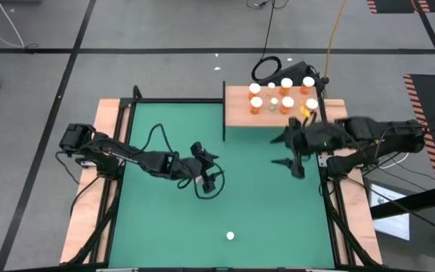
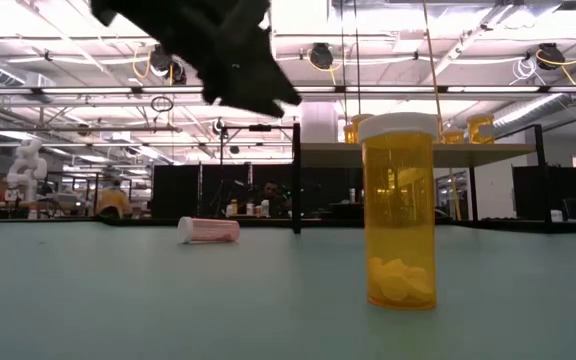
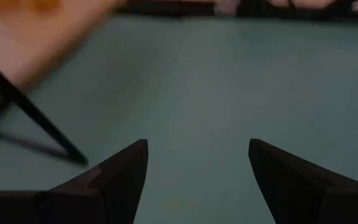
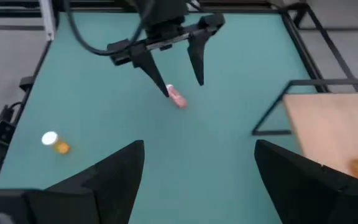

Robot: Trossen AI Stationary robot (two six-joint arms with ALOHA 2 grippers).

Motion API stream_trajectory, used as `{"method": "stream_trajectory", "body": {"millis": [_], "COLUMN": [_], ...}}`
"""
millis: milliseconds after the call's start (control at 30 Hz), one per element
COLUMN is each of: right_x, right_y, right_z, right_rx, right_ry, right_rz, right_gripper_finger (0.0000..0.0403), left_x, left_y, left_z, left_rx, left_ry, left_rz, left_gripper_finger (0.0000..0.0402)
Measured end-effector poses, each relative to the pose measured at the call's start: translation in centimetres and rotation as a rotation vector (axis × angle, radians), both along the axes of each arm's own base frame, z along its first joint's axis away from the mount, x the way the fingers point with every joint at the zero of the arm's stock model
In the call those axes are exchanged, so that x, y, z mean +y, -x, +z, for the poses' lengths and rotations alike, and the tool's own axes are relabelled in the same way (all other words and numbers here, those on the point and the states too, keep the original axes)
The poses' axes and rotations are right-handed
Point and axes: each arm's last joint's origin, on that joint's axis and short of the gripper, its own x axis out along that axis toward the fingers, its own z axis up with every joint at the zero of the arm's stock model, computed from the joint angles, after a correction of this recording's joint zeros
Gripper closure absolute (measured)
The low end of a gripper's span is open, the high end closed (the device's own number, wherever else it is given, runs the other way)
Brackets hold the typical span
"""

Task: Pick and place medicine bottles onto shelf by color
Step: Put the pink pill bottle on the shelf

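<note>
Two bottles left on the green mat, both arms empty-handed

A pink bottle (image 4: pixel 176 98) lies on its side out on the mat (image 1: pixel 263 196), well clear of the shelf (image 1: pixel 240 113) where the other bottles (image 1: pixel 282 97) stand; an orange bottle (image 2: pixel 398 210) stands upright farther still from the shelf; the left gripper (image 4: pixel 173 59) hangs over the pink one, jaws spread; I'd drop straight and pinch across its body, not its length; the right gripper (image 1: pixel 291 151), jaws spread too, hovers just off the shelf's near edge.
</note>
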Motion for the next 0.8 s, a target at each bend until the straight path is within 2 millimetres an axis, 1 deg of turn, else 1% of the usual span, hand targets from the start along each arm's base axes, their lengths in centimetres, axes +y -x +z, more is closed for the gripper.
{"method": "stream_trajectory", "body": {"millis": [133,300,433,533,600,667,800], "right_x": [1.8,3.8,5.2,5.9,6.3,6.7,7.5], "right_y": [0.3,0.0,0.0,0.2,0.4,0.7,1.1], "right_z": [-3.2,-7.0,-9.2,-10.2,-10.9,-11.3,-12.5], "right_rx": [-0.034,-0.098,-0.124,-0.129,-0.120,-0.115,-0.126], "right_ry": [0.002,-0.018,-0.039,-0.051,-0.044,-0.036,-0.004], "right_rz": [0.070,0.168,0.222,0.229,0.221,0.213,0.211], "right_gripper_finger": [0.0101,0.0101,0.0101,0.0101,0.0101,0.0101,0.0101], "left_x": [-2.5,-6.2,-9.0,-10.5,-10.9,-10.8,-10.3], "left_y": [1.4,3.8,6.2,8.1,9.1,10.0,10.6], "left_z": [-1.1,-2.0,-2.8,-4.1,-5.1,-6.3,-7.6], "left_rx": [0.105,0.165,0.116,0.054,0.006,-0.022,-0.082], "left_ry": [0.043,0.010,-0.019,-0.038,-0.022,0.011,0.073], "left_rz": [0.028,0.119,0.194,0.207,0.232,0.248,0.262], "left_gripper_finger": [0.0124,0.0124,0.0124,0.0124,0.0124,0.0124,0.0124]}}
